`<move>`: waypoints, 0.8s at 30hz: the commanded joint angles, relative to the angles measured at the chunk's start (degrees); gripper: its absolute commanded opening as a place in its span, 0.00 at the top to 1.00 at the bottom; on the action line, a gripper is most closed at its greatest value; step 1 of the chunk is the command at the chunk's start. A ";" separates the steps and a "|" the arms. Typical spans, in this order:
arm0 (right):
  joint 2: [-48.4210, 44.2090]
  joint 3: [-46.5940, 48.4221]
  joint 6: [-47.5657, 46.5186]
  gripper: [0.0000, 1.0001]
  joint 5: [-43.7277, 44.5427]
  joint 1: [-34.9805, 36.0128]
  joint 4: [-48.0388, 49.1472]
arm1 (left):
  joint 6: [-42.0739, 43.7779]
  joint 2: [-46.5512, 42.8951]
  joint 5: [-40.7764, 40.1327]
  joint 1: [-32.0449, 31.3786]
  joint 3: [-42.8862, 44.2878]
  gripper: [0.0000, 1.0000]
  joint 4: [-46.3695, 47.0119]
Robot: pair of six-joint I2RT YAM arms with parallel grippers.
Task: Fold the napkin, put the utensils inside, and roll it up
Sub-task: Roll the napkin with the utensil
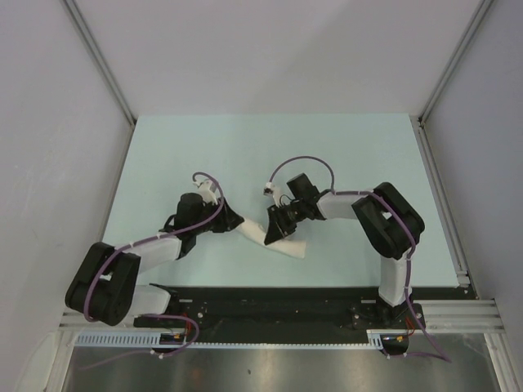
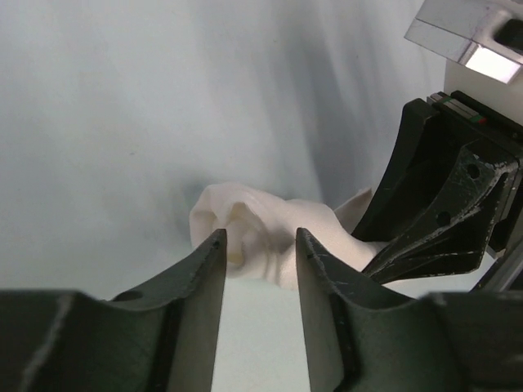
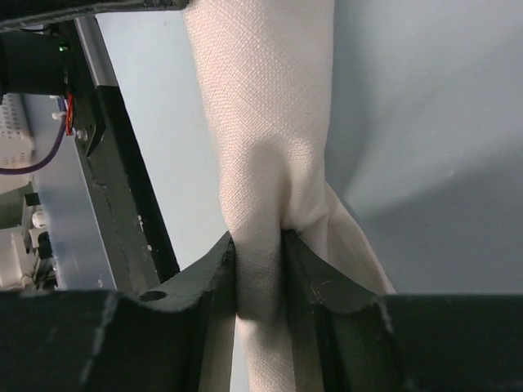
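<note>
Jaws of the right gripper (image 3: 260,245) are clamped on the napkin (image 3: 270,122), the cream cloth squeezed into a narrow waist between the two dark fingers (image 3: 214,273); beyond the pinch the cloth runs on as a thick rolled column with its fine weave plain to see, and a looser fold spreads out to one side at the pinch; in the overhead view the napkin lies as a long bundle on the pale green table (image 1: 343,155), near the front edge, slanting from between the two arms toward the right arm's base; the right gripper holds it near its middle, and the rest trails free on the surface.

Jaws of the left gripper (image 2: 260,241) stand apart, with a clear gap between the fingertips; the bunched, crumpled end of the napkin sits just beyond and between those tips; I cannot tell whether either fingertip touches the cloth; the right gripper shows just beside that end in the left wrist view, its dark fingers down on the cloth.
</note>
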 commanded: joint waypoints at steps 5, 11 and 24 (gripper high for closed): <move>2.34 1.12 1.01 0.64 -0.73 -0.95 -3.87 | -2.41 4.97 4.49 -1.35 -0.11 0.81 7.75; -3.98 2.26 0.66 0.42 4.87 -2.10 -8.09 | -2.59 6.20 2.82 -1.35 1.82 0.98 5.39; -21.31 -0.73 -5.75 0.32 40.39 9.67 -6.43 | -2.24 10.60 2.03 -1.35 7.88 1.00 -1.65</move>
